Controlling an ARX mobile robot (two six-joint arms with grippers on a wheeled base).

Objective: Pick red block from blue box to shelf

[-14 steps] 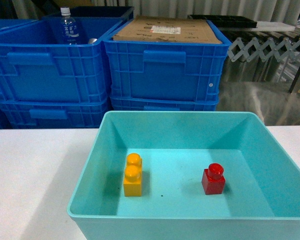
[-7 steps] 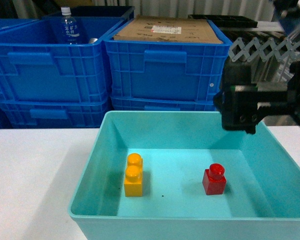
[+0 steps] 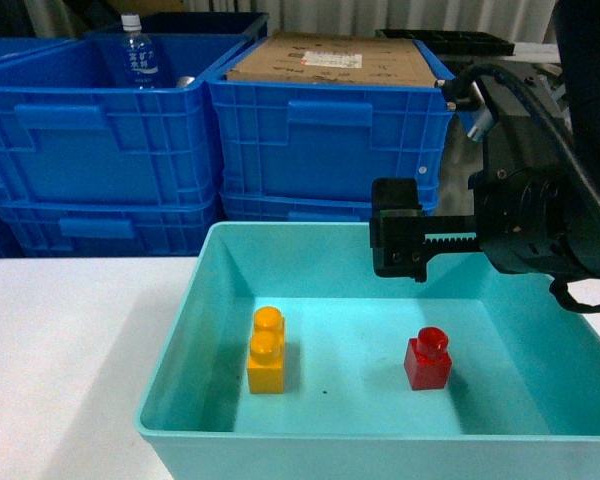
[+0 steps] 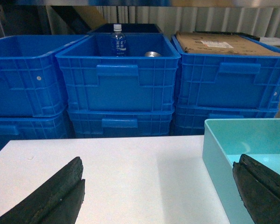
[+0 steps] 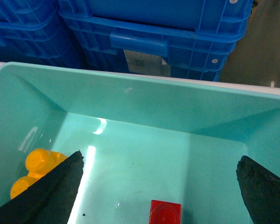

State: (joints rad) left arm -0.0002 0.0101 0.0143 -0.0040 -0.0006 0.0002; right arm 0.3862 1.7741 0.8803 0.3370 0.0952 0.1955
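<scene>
The red block [image 3: 427, 358] [image 5: 165, 213] stands upright on the floor of the blue box [image 3: 172, 398] [image 5: 130, 98], right of centre. My right gripper [image 3: 430, 245] [image 5: 159, 158] hangs open above the box's far half, jaws wide apart, with the block below and between them and untouched. My left gripper [image 4: 159, 161] is open over the white table, empty, just left of the box's wall [image 4: 217, 154]; it does not show in the head view. The shelf is out of view.
An orange-yellow two-stud brick [image 3: 266, 350] [image 5: 35, 170] stands in the box's left half. Stacked royal-blue crates [image 3: 325, 140] [image 4: 116, 79] line the table's far edge, one holding a water bottle [image 3: 137, 55], one topped with cardboard [image 3: 330, 62]. The white table [image 3: 70, 350] extends left.
My right arm has come into the head view from the right and moved left over the box. Both blocks have stayed put.
</scene>
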